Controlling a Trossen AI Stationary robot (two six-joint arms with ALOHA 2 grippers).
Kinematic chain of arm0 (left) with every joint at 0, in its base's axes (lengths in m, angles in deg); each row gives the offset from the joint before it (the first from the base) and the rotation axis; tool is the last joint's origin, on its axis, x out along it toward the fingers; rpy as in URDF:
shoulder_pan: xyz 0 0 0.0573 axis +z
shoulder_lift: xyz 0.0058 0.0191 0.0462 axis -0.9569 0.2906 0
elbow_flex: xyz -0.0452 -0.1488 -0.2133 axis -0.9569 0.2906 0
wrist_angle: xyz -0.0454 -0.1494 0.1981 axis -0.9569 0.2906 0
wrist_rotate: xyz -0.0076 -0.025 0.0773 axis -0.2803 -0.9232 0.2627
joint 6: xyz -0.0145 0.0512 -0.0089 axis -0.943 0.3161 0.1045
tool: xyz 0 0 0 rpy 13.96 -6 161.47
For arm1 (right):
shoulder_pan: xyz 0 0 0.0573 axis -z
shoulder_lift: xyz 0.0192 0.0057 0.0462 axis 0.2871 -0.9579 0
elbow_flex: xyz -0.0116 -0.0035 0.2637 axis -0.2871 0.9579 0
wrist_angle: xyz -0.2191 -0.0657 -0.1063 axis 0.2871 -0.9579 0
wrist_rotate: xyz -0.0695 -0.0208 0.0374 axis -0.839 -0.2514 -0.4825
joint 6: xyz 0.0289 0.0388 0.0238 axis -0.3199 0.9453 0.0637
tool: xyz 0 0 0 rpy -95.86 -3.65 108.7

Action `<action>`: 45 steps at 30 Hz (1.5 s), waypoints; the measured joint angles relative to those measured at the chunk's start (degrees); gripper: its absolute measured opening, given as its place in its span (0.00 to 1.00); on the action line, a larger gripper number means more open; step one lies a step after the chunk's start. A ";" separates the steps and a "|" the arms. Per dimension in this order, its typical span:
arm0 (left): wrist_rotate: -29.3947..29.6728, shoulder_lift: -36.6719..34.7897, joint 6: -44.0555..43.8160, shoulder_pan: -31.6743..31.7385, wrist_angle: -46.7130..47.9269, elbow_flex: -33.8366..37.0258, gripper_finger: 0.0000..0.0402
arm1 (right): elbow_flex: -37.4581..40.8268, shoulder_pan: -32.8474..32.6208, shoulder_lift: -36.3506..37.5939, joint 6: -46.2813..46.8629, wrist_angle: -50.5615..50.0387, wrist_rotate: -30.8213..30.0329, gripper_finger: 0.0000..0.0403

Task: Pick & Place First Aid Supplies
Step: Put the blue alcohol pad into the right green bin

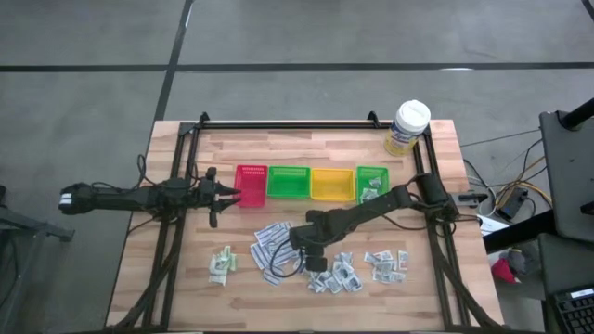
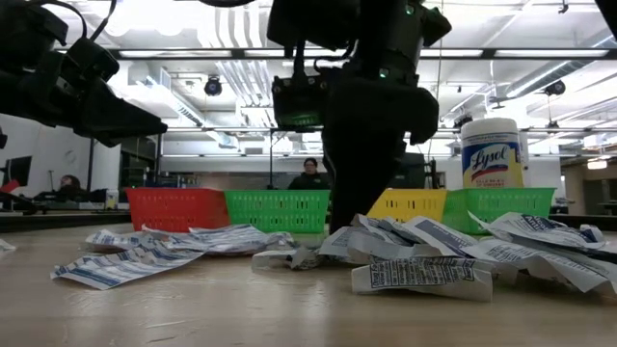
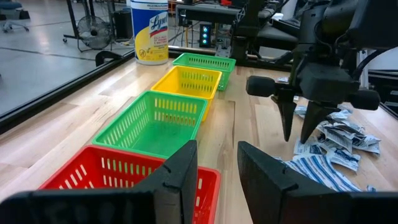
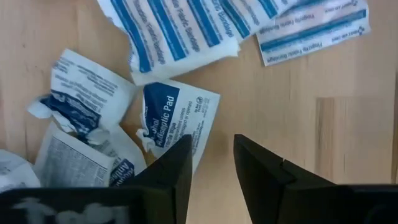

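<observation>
- Nearest you, the first aid supplies [image 1: 320, 260] lie scattered flat on the near half of the table [image 1: 436, 306]: pale green-white sachets [image 1: 221, 264] at near left, long white printed strips [image 1: 269, 243] in the middle, small grey-white squares [image 1: 385, 264] toward the right.
- Expect these packets to be featherlight, thin and limp. They overlap and crumple, so a pinch may lift two at once or let one slide on the wood. Take a single packet by a raised, creased edge, not by its flat face.
- The right gripper [image 1: 311, 255] hangs over the middle of the pile, pointing down. Its fingers [image 4: 264, 171] stand parted with bare wood between them and nothing held. An antiseptic pad packet [image 4: 177, 121] lies just beside them, apart from the tips.
- Farther back, the left gripper [image 3: 216, 171] hovers at the left end of the tray row, over the near edge of the red tray [image 1: 251, 186]. Its jaws are apart and empty.
- Beyond it the row runs right: green tray [image 1: 288, 183], yellow tray [image 1: 332, 184], a second green tray [image 1: 372, 182] with packets already inside.
- Farthest, at far right, stands the wipes tub [image 1: 408, 127].
</observation>
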 joint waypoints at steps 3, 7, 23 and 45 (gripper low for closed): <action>0.02 0.00 0.00 0.01 0.00 0.00 0.28 | 0.43 0.00 0.00 0.01 0.25 -0.18 0.28; 0.02 0.00 0.00 0.00 0.00 0.00 0.28 | 0.83 -0.02 0.00 -0.01 -0.03 -2.34 0.29; 0.01 -0.01 0.00 0.01 0.00 0.00 0.28 | 0.88 0.02 0.29 0.66 -11.48 -12.06 0.27; 0.02 0.00 0.00 0.00 0.00 0.00 0.28 | 1.37 -2.02 5.75 -12.08 -13.84 -6.94 0.25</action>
